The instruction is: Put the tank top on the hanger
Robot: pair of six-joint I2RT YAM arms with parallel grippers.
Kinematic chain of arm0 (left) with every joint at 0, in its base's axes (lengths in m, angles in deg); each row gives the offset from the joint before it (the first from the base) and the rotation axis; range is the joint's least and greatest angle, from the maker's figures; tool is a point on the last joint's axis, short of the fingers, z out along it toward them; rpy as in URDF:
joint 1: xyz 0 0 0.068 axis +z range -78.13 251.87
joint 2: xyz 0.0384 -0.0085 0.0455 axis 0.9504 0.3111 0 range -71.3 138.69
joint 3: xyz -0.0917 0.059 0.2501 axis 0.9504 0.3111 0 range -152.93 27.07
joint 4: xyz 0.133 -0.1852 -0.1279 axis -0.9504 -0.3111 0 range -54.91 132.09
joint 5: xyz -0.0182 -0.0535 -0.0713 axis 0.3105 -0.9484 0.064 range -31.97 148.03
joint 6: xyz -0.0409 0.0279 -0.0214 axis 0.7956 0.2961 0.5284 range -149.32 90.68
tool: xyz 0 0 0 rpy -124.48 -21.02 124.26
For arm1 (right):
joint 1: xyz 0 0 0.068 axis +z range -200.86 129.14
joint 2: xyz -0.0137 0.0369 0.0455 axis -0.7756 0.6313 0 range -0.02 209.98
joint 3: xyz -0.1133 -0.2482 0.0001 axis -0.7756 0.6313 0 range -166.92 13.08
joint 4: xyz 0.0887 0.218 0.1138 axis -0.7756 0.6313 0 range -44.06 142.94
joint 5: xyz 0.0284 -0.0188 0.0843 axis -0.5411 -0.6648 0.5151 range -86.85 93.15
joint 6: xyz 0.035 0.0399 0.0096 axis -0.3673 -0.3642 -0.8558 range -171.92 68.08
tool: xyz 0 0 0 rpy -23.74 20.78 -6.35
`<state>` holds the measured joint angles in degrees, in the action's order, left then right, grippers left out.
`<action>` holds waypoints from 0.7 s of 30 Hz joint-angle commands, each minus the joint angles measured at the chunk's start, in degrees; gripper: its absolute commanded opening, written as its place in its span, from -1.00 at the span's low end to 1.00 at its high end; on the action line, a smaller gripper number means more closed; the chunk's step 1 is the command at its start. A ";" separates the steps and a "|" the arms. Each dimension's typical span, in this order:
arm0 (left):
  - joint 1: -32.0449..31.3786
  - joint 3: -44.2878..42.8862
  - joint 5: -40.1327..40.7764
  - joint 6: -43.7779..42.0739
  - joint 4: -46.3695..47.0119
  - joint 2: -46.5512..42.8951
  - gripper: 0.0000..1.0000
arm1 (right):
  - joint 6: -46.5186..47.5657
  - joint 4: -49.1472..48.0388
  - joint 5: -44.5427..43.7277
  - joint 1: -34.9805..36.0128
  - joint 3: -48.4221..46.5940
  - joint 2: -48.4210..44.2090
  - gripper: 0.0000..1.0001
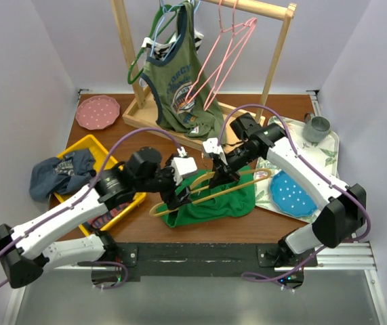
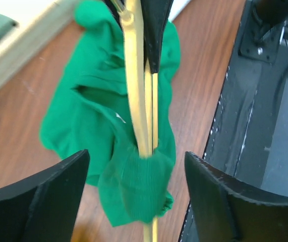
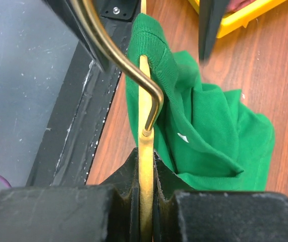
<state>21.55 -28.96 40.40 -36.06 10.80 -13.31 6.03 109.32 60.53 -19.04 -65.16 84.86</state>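
Observation:
The bright green tank top (image 1: 217, 203) lies bunched on the brown table near the front edge. The thin yellow hanger (image 1: 210, 189) runs through it, and one strap of the top (image 3: 151, 50) is looped over the hanger's arm. My right gripper (image 1: 221, 177) is shut on the hanger (image 3: 145, 101) just below its brass hook (image 3: 118, 55). My left gripper (image 1: 173, 194) hangs open over the hanger's left end. In the left wrist view its fingers (image 2: 38, 201) stand wide on either side of the strap-covered end of the top (image 2: 133, 186) without touching it.
A yellow bin (image 1: 88, 142) with dark clothes sits at the left. Behind stands a wooden rack (image 1: 274, 54) holding an olive printed top (image 1: 176, 81) and pink hangers (image 1: 227, 47). A pink plate (image 1: 97, 112), a tray (image 1: 329, 152) with a blue plate (image 1: 293, 193) and a grey mug (image 1: 316, 128) flank it.

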 commanded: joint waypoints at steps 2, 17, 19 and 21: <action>-0.12 -2.33 -5.31 -2.93 2.81 4.21 0.44 | 0.76 -1.15 -0.26 0.53 -1.22 -1.38 -0.98; -0.04 14.18 3.12 19.63 11.60 -11.90 -1.00 | -19.61 -11.87 -4.92 -11.84 -5.23 -9.03 0.71; 0.05 17.43 4.87 22.11 12.04 -15.18 -1.00 | -20.24 -10.73 -3.52 -17.63 -6.92 -10.69 0.86; 0.05 19.81 7.78 27.12 12.83 -20.46 -1.00 | -24.62 -13.88 -5.00 -20.73 -5.01 -14.12 0.97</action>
<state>21.59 -13.12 42.85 -19.41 16.95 -27.10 -9.88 99.63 55.24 -33.91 -69.05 76.38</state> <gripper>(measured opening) 0.120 0.953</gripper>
